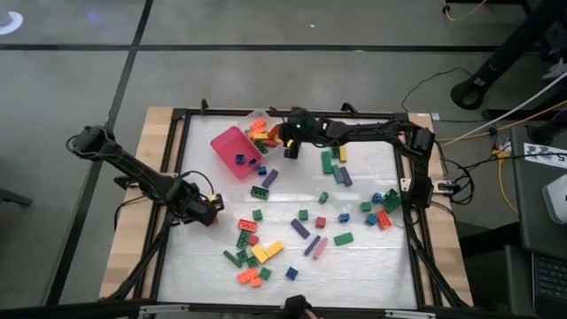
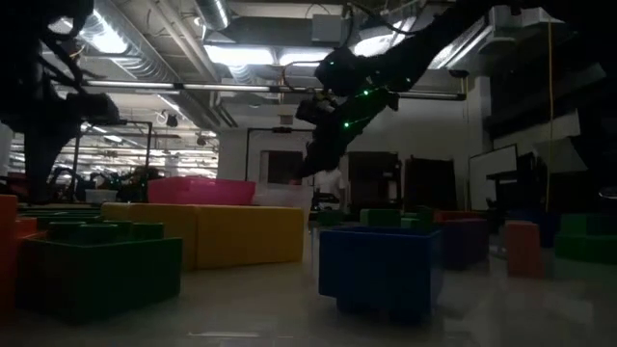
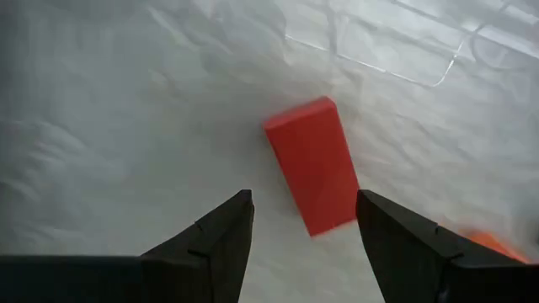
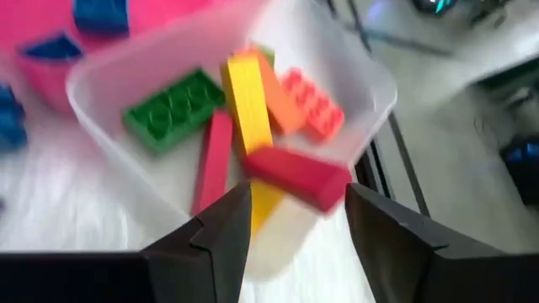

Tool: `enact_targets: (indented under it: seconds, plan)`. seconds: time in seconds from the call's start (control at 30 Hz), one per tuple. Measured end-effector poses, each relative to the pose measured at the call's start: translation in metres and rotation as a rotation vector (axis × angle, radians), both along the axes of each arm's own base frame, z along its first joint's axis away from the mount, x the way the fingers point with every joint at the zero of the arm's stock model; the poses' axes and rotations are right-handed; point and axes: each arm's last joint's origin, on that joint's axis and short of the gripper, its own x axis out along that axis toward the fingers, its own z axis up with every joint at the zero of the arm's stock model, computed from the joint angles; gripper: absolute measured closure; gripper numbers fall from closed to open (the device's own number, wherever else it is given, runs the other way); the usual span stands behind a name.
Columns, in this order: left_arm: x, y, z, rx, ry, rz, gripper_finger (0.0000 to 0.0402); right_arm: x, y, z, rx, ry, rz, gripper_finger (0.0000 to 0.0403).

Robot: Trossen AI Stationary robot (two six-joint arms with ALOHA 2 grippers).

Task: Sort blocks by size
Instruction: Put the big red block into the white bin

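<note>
Near the far edge of the counter (image 1: 199,266), the right end effector (image 4: 296,220) hangs over the clear plastic tray (image 4: 364,80) with its fingers spread; a red long bar (image 4: 296,177) lies blurred just between and beyond them, apparently released into the tray among other long blocks. The pink square tray (image 1: 232,146) beside it holds short blue blocks. At the left edge, the left end effector (image 3: 303,244) stands open and empty above a red block (image 3: 312,164) lying directly ahead of its fingertips, its long axis running roughly along the approach line. The left arm is nearer this block. Remaining blocks (image 1: 310,235) are scattered across the counter's middle and near side.
</note>
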Motion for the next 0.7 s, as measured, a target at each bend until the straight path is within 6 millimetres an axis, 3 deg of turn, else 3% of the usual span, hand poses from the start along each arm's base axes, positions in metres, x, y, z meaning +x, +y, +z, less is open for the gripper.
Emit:
enact_targets:
  seconds: [0.3,0.53,0.7]
  plan:
    - [-0.003,0.009,-0.022,0.019,-0.037,0.046,0.0204,-0.002,-0.001,0.024,0.051,0.202,-0.021,0.021]
    - [-0.004,0.012,-0.028,0.001,-0.03,0.011,0.0205,-0.007,0.001,0.041,0.076,0.316,-0.011,0.021]
    - [-0.005,0.012,-0.028,-0.01,-0.015,-0.074,0.0245,-0.028,0.001,0.058,0.108,0.378,-0.017,0.021]
